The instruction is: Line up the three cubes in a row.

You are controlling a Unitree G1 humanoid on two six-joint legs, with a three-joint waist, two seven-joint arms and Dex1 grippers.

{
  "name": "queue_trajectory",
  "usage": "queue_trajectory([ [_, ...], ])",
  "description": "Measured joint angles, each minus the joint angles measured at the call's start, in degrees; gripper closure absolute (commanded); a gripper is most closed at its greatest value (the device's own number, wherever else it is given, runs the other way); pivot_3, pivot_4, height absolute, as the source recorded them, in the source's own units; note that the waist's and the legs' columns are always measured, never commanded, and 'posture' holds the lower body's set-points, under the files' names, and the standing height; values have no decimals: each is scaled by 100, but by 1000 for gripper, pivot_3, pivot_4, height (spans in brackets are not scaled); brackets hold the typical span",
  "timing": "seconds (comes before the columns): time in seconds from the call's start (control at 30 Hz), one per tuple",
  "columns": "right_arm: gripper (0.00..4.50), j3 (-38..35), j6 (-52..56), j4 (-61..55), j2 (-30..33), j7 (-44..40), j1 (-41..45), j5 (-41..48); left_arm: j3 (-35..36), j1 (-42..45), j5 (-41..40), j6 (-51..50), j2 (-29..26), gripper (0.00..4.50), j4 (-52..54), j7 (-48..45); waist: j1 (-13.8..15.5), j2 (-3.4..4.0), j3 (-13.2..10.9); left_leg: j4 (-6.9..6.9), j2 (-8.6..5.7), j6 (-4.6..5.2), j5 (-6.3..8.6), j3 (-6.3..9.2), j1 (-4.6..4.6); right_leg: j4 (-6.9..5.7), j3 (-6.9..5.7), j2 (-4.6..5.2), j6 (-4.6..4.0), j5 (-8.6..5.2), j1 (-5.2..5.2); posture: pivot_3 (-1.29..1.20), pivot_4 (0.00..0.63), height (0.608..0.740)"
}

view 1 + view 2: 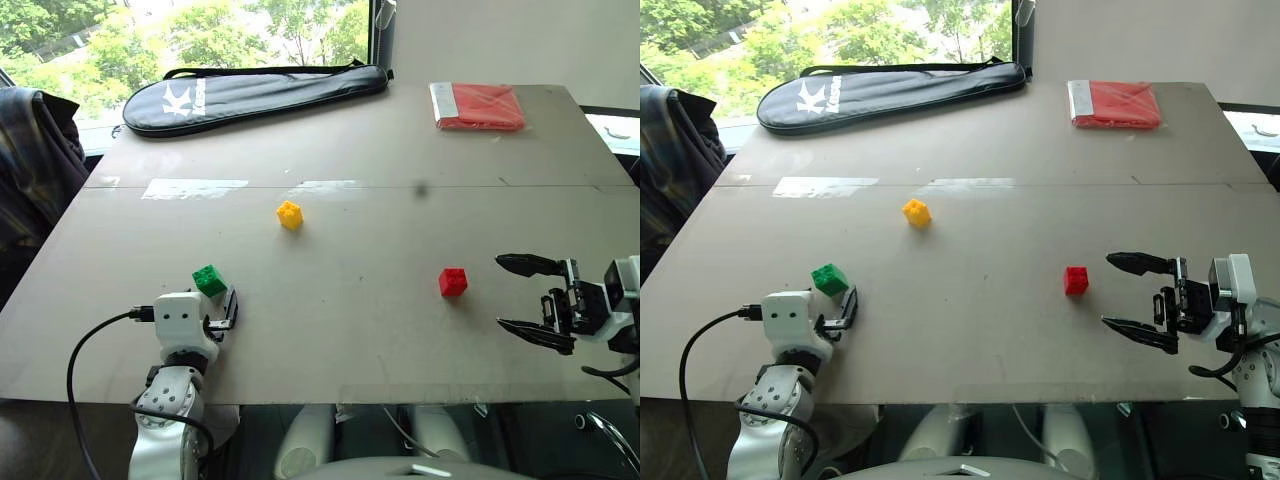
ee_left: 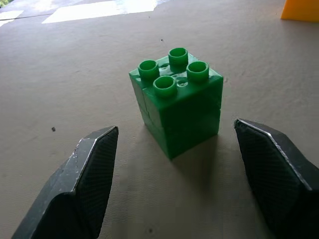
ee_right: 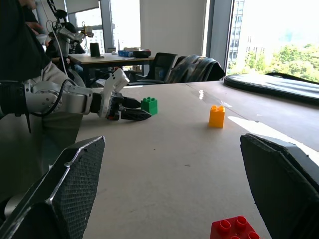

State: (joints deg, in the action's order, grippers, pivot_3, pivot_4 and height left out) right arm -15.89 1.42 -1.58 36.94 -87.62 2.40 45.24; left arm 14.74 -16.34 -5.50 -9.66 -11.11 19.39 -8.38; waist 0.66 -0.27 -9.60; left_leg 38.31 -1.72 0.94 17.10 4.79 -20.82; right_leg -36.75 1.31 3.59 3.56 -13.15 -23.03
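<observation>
Three studded cubes lie apart on the grey table [image 1: 330,330]. The green cube [image 1: 209,280] is near the front left, the yellow cube [image 1: 290,214] is in the middle, and the red cube [image 1: 452,282] is towards the front right. My left gripper [image 1: 218,305] is open and low over the table. In the left wrist view the green cube [image 2: 177,104] stands just ahead of the gap between the fingers [image 2: 89,169], untouched. My right gripper [image 1: 500,292] is open wide and points left, a short way to the right of the red cube, with nothing held.
A black racket bag [image 1: 255,95] lies along the table's far left edge. A flat red packet [image 1: 478,106] sits at the far right corner. A dark jacket [image 1: 30,160] hangs over a chair by the table's left side. The table's front edge runs just below both grippers.
</observation>
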Motion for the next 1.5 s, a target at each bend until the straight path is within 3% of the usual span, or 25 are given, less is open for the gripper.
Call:
queue_trajectory([
  [0.47,39,13,80,-57,-52,52,92,-23,-148,347,99,-398,470,678,67,689,11,4,3,0,0,-1,0,3,1,-1,-2,1,0,0,0,0,150,740],
  [0.57,0,13,76,-40,-54,42,114,-54,-121,416,92,-502,551,1363,79,825,11,6,4,0,-1,-1,0,2,2,-2,-2,0,0,0,0,0,150,740],
  [0.7,0,13,72,23,-64,37,141,-86,-109,471,85,-567,577,2921,78,891,10,7,4,0,-1,-1,-1,3,2,-3,-3,0,0,0,0,0,150,740],
  [0.77,0,13,69,34,-77,34,142,-98,-102,494,83,-584,574,3181,70,897,10,7,4,0,-1,-1,-1,2,2,-3,-2,0,0,0,0,0,150,740],
  [0.93,0,13,47,36,-91,30,142,-109,-53,639,10,-605,436,3189,-68,787,9,9,5,0,-1,-2,-1,3,3,-4,-3,-1,0,0,0,0,150,740],
  [1.07,0,10,48,33,-94,44,134,-108,-152,757,-145,-447,-144,3189,-366,45,12,12,7,0,-2,-2,-1,3,3,-5,-4,-1,-1,0,0,0,150,740],
  [1.2,0,0,67,24,-96,65,111,-99,-732,1239,-588,-84,-1071,3189,-910,-1876,26,12,6,1,-7,-3,-2,4,-2,-3,-8,2,-1,0,0,0,150,740],
  [1.37,0,-85,75,30,-92,112,48,-101,-1725,2348,-802,462,-1846,3189,-1549,-4026,1,12,6,-1,-4,-10,-6,5,-1,-3,-8,-3,-2,0,-2,0,150,740],
  [1.5,0,-107,44,27,-96,163,-88,-140,-2497,3344,-697,965,-1943,3189,-2268,-5286,1,13,6,-1,-6,-6,-4,1,-2,-2,-5,-3,-1,0,-1,0,150,740],
])
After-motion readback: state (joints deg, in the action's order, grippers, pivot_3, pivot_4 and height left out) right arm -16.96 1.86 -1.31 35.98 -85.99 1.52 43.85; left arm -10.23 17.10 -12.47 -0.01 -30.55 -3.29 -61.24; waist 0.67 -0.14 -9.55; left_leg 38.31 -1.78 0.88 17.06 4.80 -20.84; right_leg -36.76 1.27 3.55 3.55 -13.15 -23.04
